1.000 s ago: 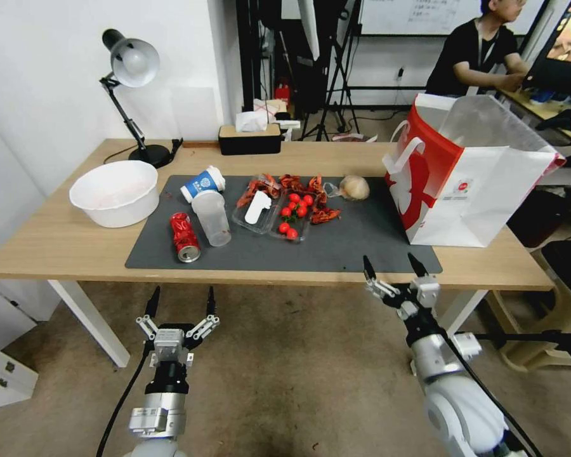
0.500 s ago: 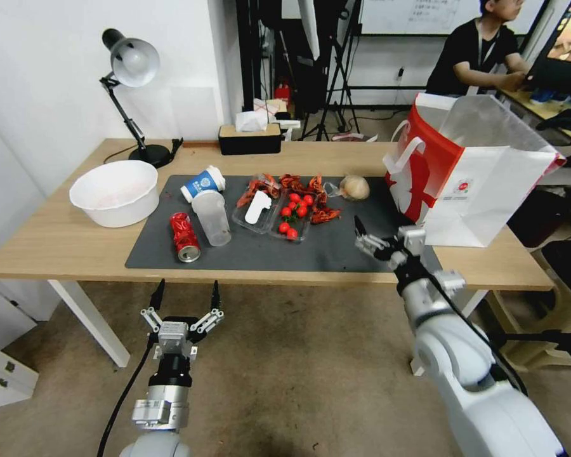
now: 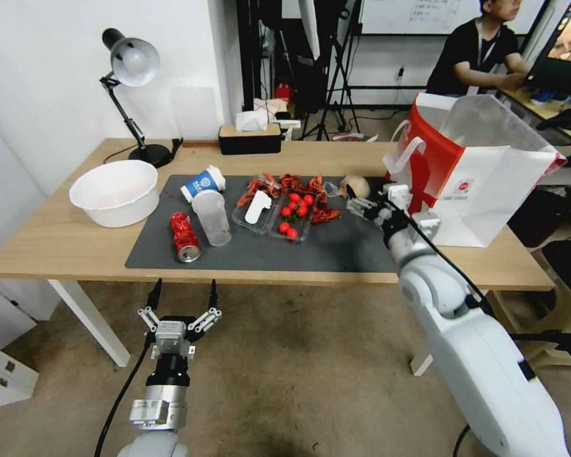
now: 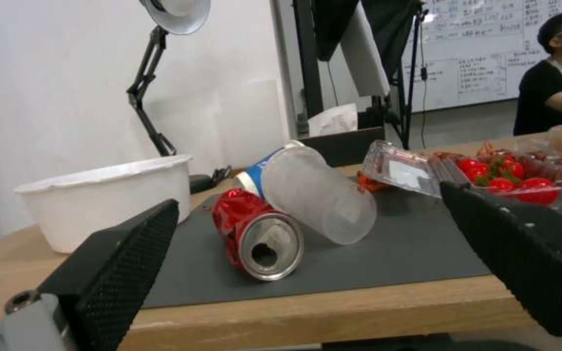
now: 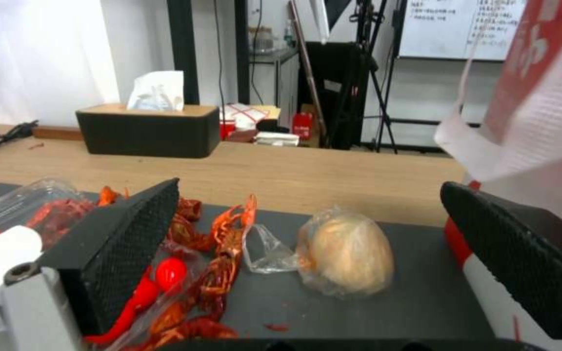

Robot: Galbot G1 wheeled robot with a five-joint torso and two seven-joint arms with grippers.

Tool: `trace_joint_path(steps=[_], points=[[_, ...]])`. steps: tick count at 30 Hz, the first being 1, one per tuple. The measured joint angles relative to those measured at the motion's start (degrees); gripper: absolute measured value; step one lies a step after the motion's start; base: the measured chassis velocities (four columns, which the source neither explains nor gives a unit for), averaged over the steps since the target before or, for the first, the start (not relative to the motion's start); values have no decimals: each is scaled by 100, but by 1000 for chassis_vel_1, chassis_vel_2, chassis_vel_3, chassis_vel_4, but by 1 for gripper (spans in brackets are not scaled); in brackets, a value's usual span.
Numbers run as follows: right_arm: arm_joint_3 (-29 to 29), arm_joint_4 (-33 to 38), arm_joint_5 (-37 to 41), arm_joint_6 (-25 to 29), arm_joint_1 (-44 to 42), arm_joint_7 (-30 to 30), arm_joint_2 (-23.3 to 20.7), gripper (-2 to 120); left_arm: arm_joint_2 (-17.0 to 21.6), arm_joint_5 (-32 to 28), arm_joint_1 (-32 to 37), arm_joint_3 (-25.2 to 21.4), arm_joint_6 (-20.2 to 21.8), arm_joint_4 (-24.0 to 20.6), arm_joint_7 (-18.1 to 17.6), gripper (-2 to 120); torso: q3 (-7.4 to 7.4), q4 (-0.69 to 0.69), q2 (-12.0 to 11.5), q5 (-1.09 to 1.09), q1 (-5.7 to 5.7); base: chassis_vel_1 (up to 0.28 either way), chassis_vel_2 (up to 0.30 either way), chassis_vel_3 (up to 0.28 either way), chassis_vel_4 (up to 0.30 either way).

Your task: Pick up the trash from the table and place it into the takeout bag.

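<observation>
Reach step: right gripper [image 5: 307, 273] gapes wide, empty, fronting the beige wad [image 5: 346, 253] near the table's [image 3: 57, 244] far edge, beside takeout bag [image 3: 488, 190]. Next: straddle, pinch. Left gripper [image 3: 180, 297] parked open below the near edge.

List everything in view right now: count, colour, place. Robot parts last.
table: 1, light wood, spans the view
mat: 1, dark grey, table centre
takeout bag: 1, white with red sides, standing at the mat's right end
drink can: 1, red, lying on the mat's left part
plastic cup: 1, clear, lying beside the can
paper cup: 1, blue-and-white, lying behind the clear cup
beige wad: 1, in clear wrap, on the mat near the bag
tray: 1, clear, cherry tomatoes and red shells, mat centre
large bowl: 1, white, table left
desk lamp: 1, black, back left
tissue box: 1, black, back edge
left gripper: open, below the table's front edge
right gripper: open, over the mat facing the wad
</observation>
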Motion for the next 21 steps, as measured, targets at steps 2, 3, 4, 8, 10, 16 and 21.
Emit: trace_joint_path(steps=[2,3,4,8,10,16,21], points=[[-37,-62,13,-35,78,22,19,100,-3,0,0,-10,0,0,-1,100,0,0,0,0,0,0,0,0,0],[-72,-131,29,-61,156,39,42,100,-5,0,0,-18,0,0,-2,100,0,0,0,0,0,0,0,0,0],[-72,-131,29,-61,156,39,42,100,-5,0,0,-18,0,0,-2,100,0,0,0,0,0,0,0,0,0],[-118,-234,52,-89,263,60,75,100,-8,0,0,-22,1,0,-3,100,0,0,0,0,0,0,0,0,0],[-166,-343,74,-114,370,78,111,100,-9,0,0,-22,1,0,-4,100,0,0,0,0,0,0,0,0,0],[-295,-627,148,-218,661,136,185,100,-9,0,-3,-24,6,1,-5,100,0,0,0,0,0,0,0,0,0],[-393,-924,194,-276,914,216,244,100,-9,-1,-3,-26,6,20,-7,100,0,0,0,0,0,0,0,0,0]])
